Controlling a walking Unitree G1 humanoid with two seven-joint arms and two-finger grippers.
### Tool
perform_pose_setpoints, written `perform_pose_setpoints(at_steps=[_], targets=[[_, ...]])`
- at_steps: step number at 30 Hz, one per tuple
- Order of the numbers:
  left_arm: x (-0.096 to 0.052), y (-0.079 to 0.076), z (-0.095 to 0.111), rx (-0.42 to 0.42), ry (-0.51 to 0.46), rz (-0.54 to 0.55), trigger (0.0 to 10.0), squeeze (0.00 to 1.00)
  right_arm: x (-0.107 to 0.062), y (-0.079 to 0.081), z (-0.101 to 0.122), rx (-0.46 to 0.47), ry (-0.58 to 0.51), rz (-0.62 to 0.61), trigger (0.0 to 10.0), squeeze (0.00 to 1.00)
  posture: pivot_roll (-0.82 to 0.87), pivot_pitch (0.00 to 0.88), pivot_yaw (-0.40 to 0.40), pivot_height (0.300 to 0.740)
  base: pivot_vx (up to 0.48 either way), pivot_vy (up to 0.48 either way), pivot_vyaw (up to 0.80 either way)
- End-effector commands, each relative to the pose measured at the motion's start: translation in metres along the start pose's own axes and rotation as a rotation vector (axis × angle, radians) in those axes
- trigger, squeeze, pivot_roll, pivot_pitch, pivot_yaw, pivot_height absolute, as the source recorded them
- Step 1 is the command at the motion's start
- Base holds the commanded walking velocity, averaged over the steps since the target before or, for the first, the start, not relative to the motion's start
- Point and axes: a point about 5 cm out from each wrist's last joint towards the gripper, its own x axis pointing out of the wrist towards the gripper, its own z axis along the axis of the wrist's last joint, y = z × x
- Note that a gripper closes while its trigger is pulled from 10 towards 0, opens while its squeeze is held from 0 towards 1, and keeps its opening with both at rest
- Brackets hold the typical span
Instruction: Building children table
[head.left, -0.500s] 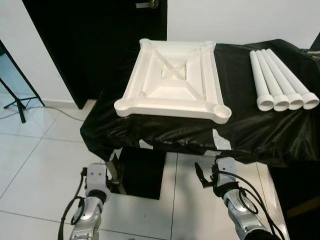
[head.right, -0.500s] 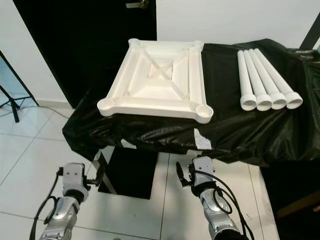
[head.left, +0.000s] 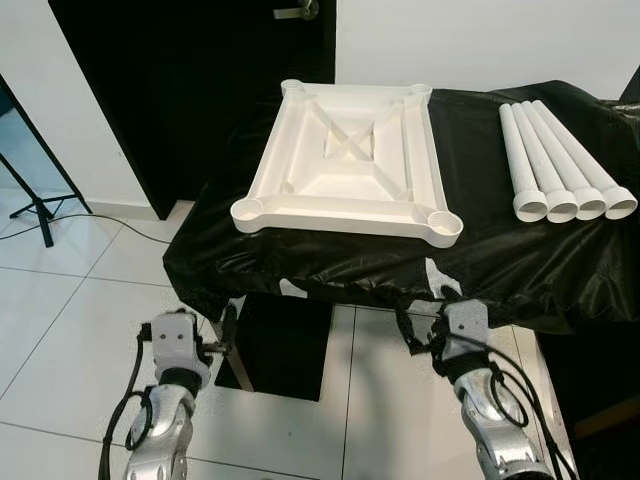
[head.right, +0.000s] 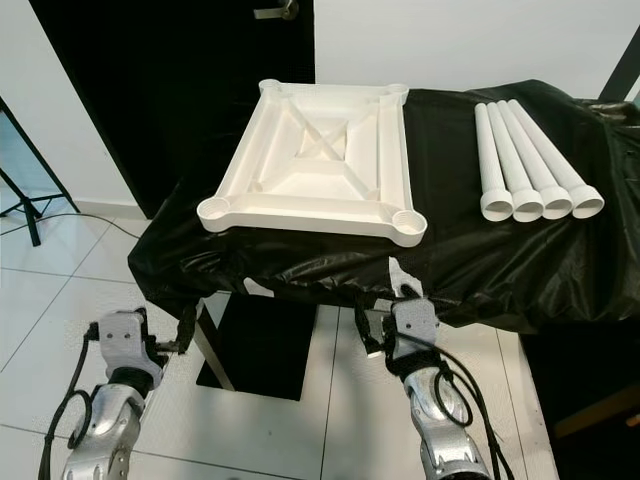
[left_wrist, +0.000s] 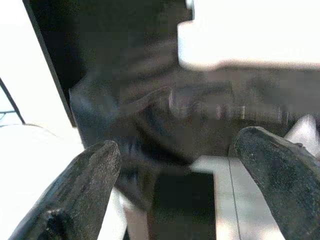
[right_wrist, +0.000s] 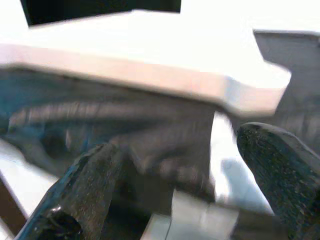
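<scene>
Tabletop (head.left: 345, 170) lies upside down on the black-draped table (head.left: 500, 255), four white legs (head.left: 565, 165) beside it. Left gripper (left_wrist: 180, 195) and right gripper (right_wrist: 185, 185) hover below its edge, fingers wide apart.

Head stereo pair looks fwd and down from above at a black-draped table (head.left: 520, 260), both eyes sharing the white tabletop (head.left: 345, 165), four white legs (head.left: 560, 165) and tiled floor (head.left: 70, 290), w/ slight sideways offset btwn them. Left wrist cam sits low and close, sighting along the spread fingers (left_wrist: 85, 190) of the left gripper (left_wrist: 182, 187), tabletop edge beyond the jaws, blurred. Right wrist cam does likewise past the right gripper (right_wrist: 192, 185), its fingers (right_wrist: 85, 195) apart, same tabletop's underside rim ahead.
</scene>
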Motion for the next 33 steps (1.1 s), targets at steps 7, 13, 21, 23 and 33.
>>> perform_pose_setpoints(at_steps=[7,13,21,23,33], targets=[[0.013,-0.006,0.022,-0.012,-0.019,-0.016,10.0,0.0,0.015,-0.012,0.019,-0.015,-0.03,-0.07,10.0,0.0,0.05,0.0,0.004,0.74,0.0,0.0,0.0],[0.023,-0.007,0.03,-0.017,0.006,-0.031,10.0,0.0,0.023,-0.02,0.026,-0.029,-0.027,-0.056,10.0,0.0,0.02,0.0,0.022,0.74,0.0,0.0,0.0],[0.029,-0.016,0.044,0.005,-0.033,-0.112,10.0,0.0,0.023,-0.027,0.039,-0.016,-0.065,-0.042,10.0,0.0,0.01,0.0,0.023,0.74,0.0,0.0,0.0],[0.029,-0.018,0.047,0.016,-0.054,-0.112,10.0,0.0,0.022,-0.028,0.041,-0.017,-0.075,-0.056,10.0,0.0,0.02,0.0,0.022,0.74,0.0,0.0,0.0],[0.032,-0.026,0.049,0.023,-0.068,-0.124,10.0,0.0,0.024,-0.028,0.042,-0.013,-0.074,-0.098,10.0,0.0,0.02,0.0,0.02,0.74,0.0,0.0,0.0]])
